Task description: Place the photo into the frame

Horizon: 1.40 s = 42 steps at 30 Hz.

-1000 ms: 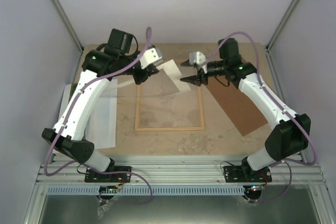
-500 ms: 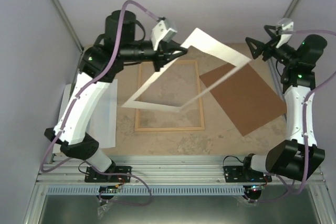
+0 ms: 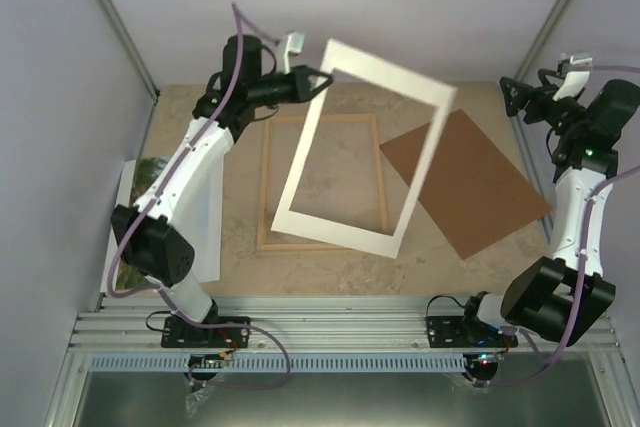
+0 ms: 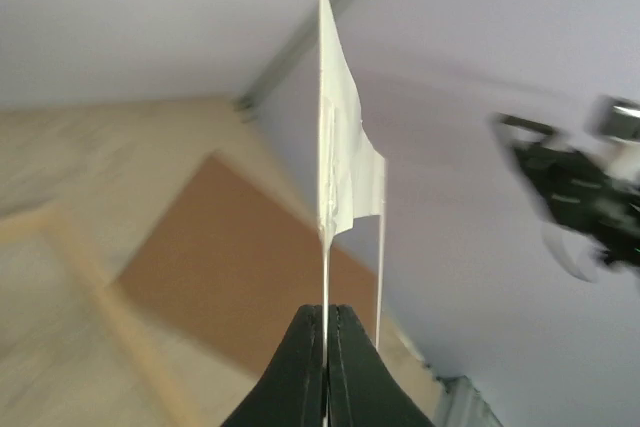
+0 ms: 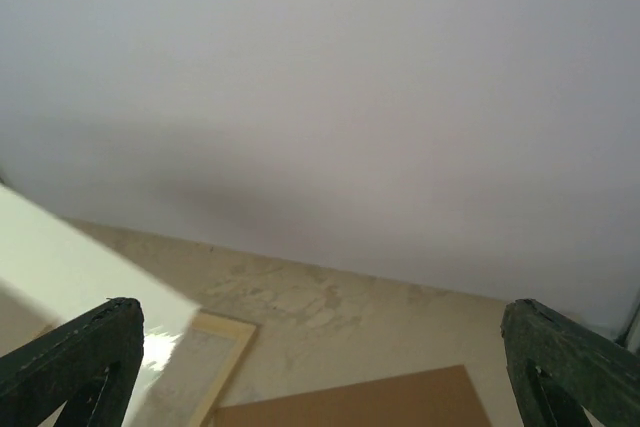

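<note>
Mat (image 3: 390, 71) hangs over frame (image 3: 263, 187), pinched by left fingers (image 4: 300, 387); right fingers (image 5: 80, 357) spread; board (image 3: 480, 192) beside.

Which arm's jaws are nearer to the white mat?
Left. The left jaws grip the white mat by a corner; the right jaws stand open, apart, to its right.

place: robot lab test cell | evidence: plain pale enclosure walls (image 3: 60, 67), aluminium profile rail (image 3: 340, 327) along the tabletop's (image 3: 340, 272) near edge
</note>
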Tool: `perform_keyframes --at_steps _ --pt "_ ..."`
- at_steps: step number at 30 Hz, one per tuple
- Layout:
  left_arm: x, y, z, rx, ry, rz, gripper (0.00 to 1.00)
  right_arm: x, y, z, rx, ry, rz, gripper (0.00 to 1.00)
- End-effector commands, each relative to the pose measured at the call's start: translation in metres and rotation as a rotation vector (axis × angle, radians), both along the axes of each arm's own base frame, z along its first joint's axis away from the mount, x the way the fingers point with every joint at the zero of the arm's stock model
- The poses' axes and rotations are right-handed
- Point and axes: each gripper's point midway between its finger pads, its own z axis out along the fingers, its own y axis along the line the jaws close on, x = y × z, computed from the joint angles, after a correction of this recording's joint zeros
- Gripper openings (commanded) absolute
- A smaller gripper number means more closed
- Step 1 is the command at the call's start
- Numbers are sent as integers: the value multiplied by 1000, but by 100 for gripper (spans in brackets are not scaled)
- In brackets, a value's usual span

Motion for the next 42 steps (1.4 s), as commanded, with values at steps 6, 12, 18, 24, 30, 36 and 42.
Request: perform_keyframes --at_steps 6,12,18,24,30,36,42 --pt "87 118 -210 83 369 336 0 -4 23 -66 95 173 96 97" --pt "103 159 -260 124 425 425 0 -8 56 -97 130 250 189 93" --pt "116 168 -272 120 418 463 0 -7 80 -114 136 298 243 90" --pt "127 159 -283 57 430 428 0 -6 89 -119 127 310 264 89" --pt "136 155 -293 54 410 402 0 -6 96 -119 128 315 284 89" --pt "139 151 -298 45 402 397 0 -7 102 -118 126 314 296 89" --pt "142 148 -303 75 383 391 0 -7 106 -116 125 313 302 89"
